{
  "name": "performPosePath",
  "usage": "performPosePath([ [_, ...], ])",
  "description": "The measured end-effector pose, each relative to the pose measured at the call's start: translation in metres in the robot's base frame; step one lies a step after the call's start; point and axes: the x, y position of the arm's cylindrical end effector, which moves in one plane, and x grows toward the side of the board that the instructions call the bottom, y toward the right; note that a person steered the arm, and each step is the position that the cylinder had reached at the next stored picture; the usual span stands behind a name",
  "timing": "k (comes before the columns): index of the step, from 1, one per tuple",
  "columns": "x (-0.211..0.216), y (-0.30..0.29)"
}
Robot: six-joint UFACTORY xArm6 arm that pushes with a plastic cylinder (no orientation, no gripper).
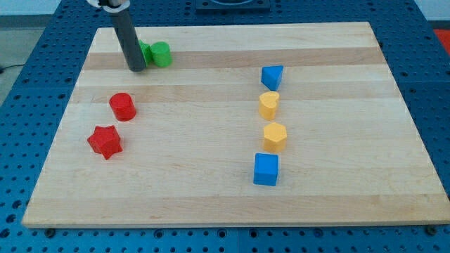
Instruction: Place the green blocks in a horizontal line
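Note:
Two green blocks sit near the board's top left. A green cylinder (162, 53) stands in full sight. A second green block (145, 52) lies just to its left, touching it and partly hidden by my rod, so its shape is unclear. My tip (136, 69) rests on the board right at the lower left of that hidden green block. The rod rises from there to the view's top.
A red cylinder (123, 106) and a red star (105, 141) lie at the left. On the right, top to bottom in a column: a blue triangular block (271, 76), two yellow blocks (268, 105) (275, 136), a blue cube (266, 169). Wooden board (211, 197).

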Motion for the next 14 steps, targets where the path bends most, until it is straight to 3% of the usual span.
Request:
performPosePath([
  [3,-0.018,0.001],
  [6,-0.019,0.133],
  [7,-0.019,0.144],
  [12,-0.018,0.153],
  [14,0.037,0.147],
])
